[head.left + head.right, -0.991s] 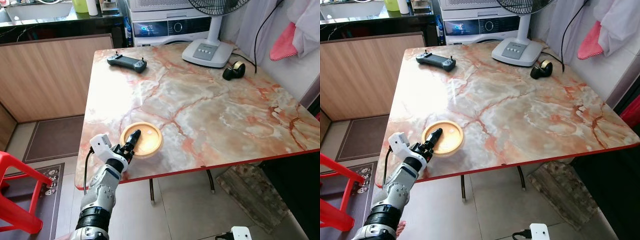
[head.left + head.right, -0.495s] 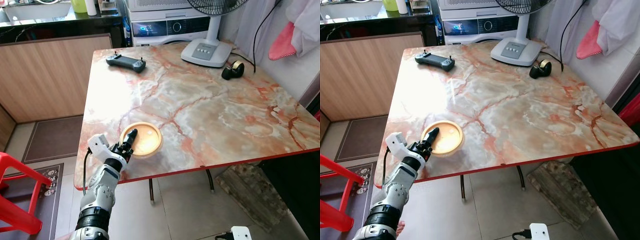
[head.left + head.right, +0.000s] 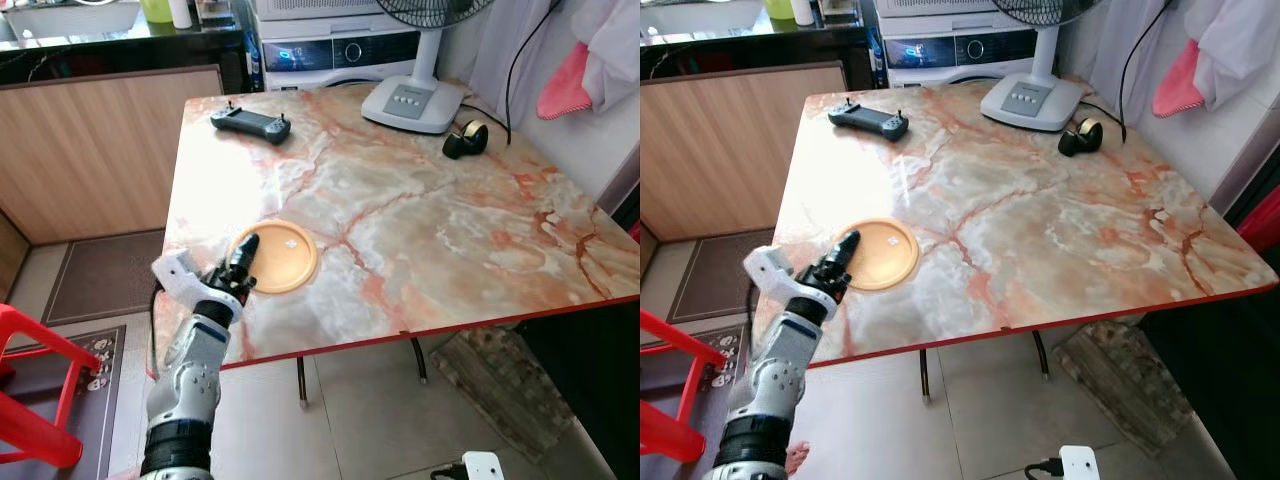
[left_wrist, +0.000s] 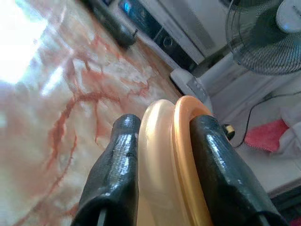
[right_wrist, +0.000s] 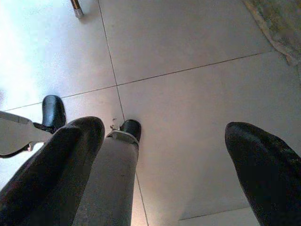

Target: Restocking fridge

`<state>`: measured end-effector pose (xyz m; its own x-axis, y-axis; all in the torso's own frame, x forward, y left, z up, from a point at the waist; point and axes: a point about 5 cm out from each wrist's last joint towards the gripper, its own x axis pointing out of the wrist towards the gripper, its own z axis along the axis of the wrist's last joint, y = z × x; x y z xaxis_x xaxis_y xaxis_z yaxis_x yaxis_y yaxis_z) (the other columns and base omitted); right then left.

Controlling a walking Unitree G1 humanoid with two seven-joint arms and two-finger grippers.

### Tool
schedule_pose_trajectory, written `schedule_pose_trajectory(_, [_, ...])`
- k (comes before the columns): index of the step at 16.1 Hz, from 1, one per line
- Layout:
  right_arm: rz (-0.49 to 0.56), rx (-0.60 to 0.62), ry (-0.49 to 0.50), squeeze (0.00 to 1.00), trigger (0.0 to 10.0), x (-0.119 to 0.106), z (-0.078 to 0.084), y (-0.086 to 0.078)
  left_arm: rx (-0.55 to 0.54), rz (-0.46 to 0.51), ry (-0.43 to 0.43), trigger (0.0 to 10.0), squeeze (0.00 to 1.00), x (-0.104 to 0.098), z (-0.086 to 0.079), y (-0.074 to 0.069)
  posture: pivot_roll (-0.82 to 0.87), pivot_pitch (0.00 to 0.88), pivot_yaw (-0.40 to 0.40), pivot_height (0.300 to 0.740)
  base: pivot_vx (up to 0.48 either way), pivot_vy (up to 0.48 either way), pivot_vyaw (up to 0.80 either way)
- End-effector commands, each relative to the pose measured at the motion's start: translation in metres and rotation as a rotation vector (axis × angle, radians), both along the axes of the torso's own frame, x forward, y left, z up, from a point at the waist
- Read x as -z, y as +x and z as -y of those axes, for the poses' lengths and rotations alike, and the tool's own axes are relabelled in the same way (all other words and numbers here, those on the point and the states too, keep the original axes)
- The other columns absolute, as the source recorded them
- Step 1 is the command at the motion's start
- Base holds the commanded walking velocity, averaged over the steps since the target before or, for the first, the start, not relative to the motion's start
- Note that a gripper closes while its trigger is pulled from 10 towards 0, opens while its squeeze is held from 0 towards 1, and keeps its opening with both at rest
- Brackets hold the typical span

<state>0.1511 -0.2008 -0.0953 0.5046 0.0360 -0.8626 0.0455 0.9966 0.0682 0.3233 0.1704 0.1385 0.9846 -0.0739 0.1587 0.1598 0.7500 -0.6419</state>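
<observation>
Bench (image 3: 430, 210) first: my orange plate (image 3: 281, 254) is held up above its front-left part. I have the left pincer (image 3: 241, 262) clamped on the plate's near rim, lifting it clear. My right pincer (image 5: 162, 155) hangs spread wide over the floor.

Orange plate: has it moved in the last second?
Yes. The orange plate, gripped at its rim by the left gripper, was lifted up, moving slightly left.
</observation>
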Motion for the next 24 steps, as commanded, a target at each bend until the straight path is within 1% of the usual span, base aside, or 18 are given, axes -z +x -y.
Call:
schedule_pose_trajectory(1, [-0.009,0.017,-0.005,0.00,10.0,0.001,0.003,-0.004,-0.020,0.024,0.081,0.0,0.00,-0.011,-0.005,-0.006,0.03,0.056,-0.044,0.740,0.000,0.000,0.00])
schedule_pose_trajectory(2, [-0.008,0.021,-0.005,0.00,10.0,0.001,0.003,-0.004,-0.022,0.034,0.134,0.0,0.00,-0.014,-0.006,-0.009,0.03,0.056,-0.044,0.740,0.000,0.000,0.00])
schedule_pose_trajectory(3, [-0.007,0.024,-0.003,0.00,10.0,0.001,0.003,-0.004,-0.052,0.045,0.238,2.0,0.00,-0.021,-0.012,-0.017,0.03,0.050,-0.038,0.740,0.000,0.000,0.00])
schedule_pose_trajectory(4, [-0.007,0.025,-0.001,0.00,10.0,0.001,0.002,-0.004,-0.095,0.055,0.325,10.0,0.00,-0.025,-0.018,-0.021,0.04,0.039,-0.032,0.740,0.000,0.000,0.00])
schedule_pose_trajectory(5, [-0.006,0.024,0.004,0.00,10.0,0.001,0.001,-0.004,-0.149,0.071,0.426,10.0,0.00,-0.031,-0.026,-0.026,0.05,0.028,-0.024,0.740,0.000,0.000,0.00])
schedule_pose_trajectory(6, [-0.005,0.025,0.008,0.00,10.0,0.002,0.000,-0.004,-0.194,0.082,0.569,10.0,0.00,-0.033,-0.027,-0.028,0.05,0.016,-0.017,0.740,0.000,0.000,0.00])
schedule_pose_trajectory(7, [-0.003,0.028,0.010,0.00,10.0,0.002,-0.001,-0.004,-0.202,0.087,0.640,10.0,0.00,-0.032,-0.024,-0.028,0.04,0.012,-0.014,0.740,0.000,0.000,0.00])
schedule_pose_trajectory(9, [0.001,0.035,0.012,0.00,10.0,0.002,-0.002,-0.004,-0.192,0.062,0.708,10.0,0.00,-0.026,-0.017,-0.029,0.04,0.003,-0.007,0.740,0.000,0.000,0.00])
schedule_pose_trajectory(10, [0.001,0.036,0.013,0.00,10.0,0.002,-0.003,-0.004,-0.172,0.070,0.757,10.0,0.00,-0.024,-0.010,-0.031,0.03,0.002,-0.005,0.740,0.000,0.000,0.00])
schedule_pose_trajectory(11, [0.001,0.039,0.013,0.00,10.0,0.002,-0.003,-0.005,-0.162,0.078,0.786,10.0,0.00,-0.023,-0.007,-0.032,0.04,0.000,-0.003,0.740,0.000,0.000,0.00])
schedule_pose_trajectory(12, [0.001,0.041,0.014,0.00,10.0,0.002,-0.003,-0.005,-0.158,0.101,0.854,10.0,0.00,-0.023,-0.001,-0.033,0.04,0.000,-0.001,0.740,0.000,0.000,0.00])
schedule_pose_trajectory(13, [0.001,0.040,0.015,0.00,10.0,0.002,-0.004,-0.005,-0.153,0.118,0.891,10.0,0.00,-0.022,0.003,-0.032,0.04,0.000,0.001,0.740,0.000,0.000,0.00])
schedule_pose_trajectory(15, [0.001,0.045,0.017,0.00,10.0,0.003,-0.004,-0.006,-0.171,0.116,0.872,10.0,0.00,-0.024,0.004,-0.031,0.03,0.000,0.003,0.740,0.000,0.000,0.00])
schedule_pose_trajectory(17, [-0.003,0.045,0.011,0.00,10.0,0.003,-0.003,-0.007,-0.167,0.124,0.877,10.0,0.00,-0.025,0.006,-0.031,0.03,0.000,0.000,0.740,0.000,0.000,0.00])
schedule_pose_trajectory(18, [-0.009,0.039,0.012,0.00,10.0,0.003,-0.002,-0.007,-0.160,0.136,0.901,10.0,0.00,-0.025,0.009,-0.031,0.04,0.000,-0.001,0.740,0.000,0.000,-0.80])
schedule_pose_trajectory(22, [-0.017,0.012,0.003,0.00,10.0,0.003,-0.002,-0.007,-0.182,0.133,0.894,10.0,0.00,-0.026,0.009,-0.030,0.04,0.008,-0.008,0.740,0.000,0.000,-0.80])
schedule_pose_trajectory(24, [-0.016,0.014,0.008,0.00,10.0,0.003,-0.002,-0.006,-0.199,0.130,0.874,10.0,0.00,-0.028,0.008,-0.029,0.04,0.021,-0.006,0.740,0.000,0.000,-0.80])
